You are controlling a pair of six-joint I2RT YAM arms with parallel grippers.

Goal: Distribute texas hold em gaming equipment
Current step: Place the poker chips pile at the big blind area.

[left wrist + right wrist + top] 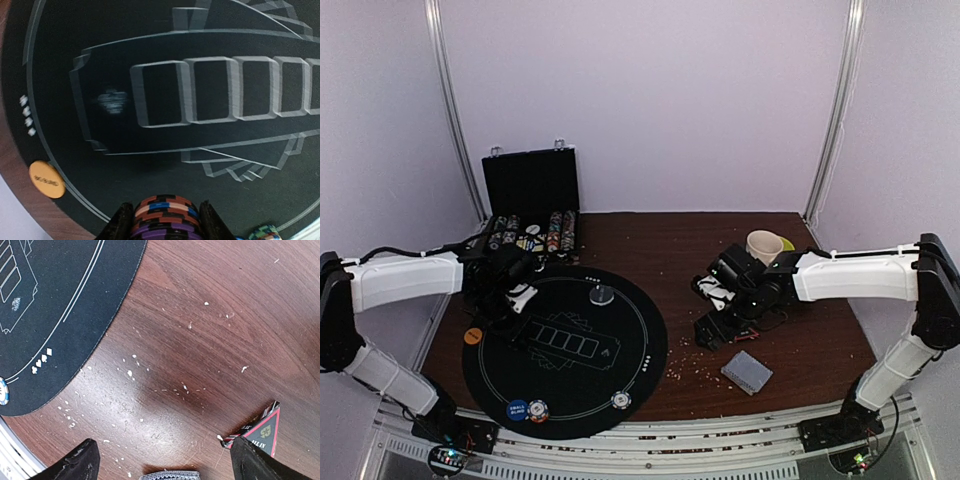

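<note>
Chip stack (pixel 165 222) inside left gripper (pixel 166 205)

A dark reddish-brown wooden desk (pixel 770 250) fills the scene. Its surface has a dull sheen and is scattered with small white specks (pixel 130 372) toward the near side. Plain pale lilac walls (pixel 650 90) close it in at the far side and on the left and right. Slim metal uprights (pixel 455 110) rise from the two far corners. A ribbed metal rail (pixel 700 440) runs along the near edge. The light is soft and even.
</note>
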